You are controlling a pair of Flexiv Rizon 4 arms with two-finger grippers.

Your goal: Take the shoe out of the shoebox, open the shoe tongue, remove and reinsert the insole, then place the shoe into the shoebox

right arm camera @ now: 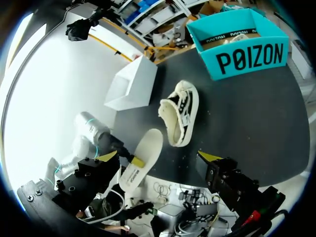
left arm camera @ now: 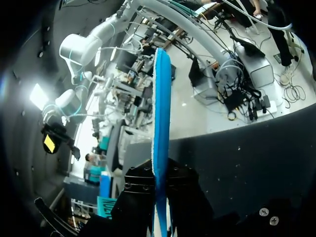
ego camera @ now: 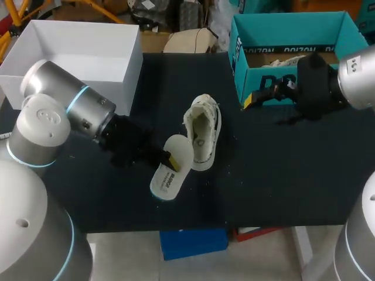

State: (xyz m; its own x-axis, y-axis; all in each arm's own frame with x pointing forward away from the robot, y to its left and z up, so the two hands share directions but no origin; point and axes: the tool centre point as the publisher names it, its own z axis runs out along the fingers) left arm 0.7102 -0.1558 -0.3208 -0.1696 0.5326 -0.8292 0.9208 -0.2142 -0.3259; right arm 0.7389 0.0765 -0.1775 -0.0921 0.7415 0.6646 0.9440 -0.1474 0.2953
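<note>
Left pincer clenched on insole; shoe mid-table, out of the shoebox.
Insole sits edge-on between the left fingers, dark print near its held end, tip just beside the cream shoe. Teal shoebox at far right edge has big lettering on its front wall; white box at far left. Right pincer is released, spread wide, near the shoebox front. Bare table near-right of the shoe.

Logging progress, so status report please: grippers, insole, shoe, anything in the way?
Left gripper shut on insole, beside the shoe. Right gripper open, empty, by teal shoebox. Shoe upright on table. Nothing blocking it.
</note>
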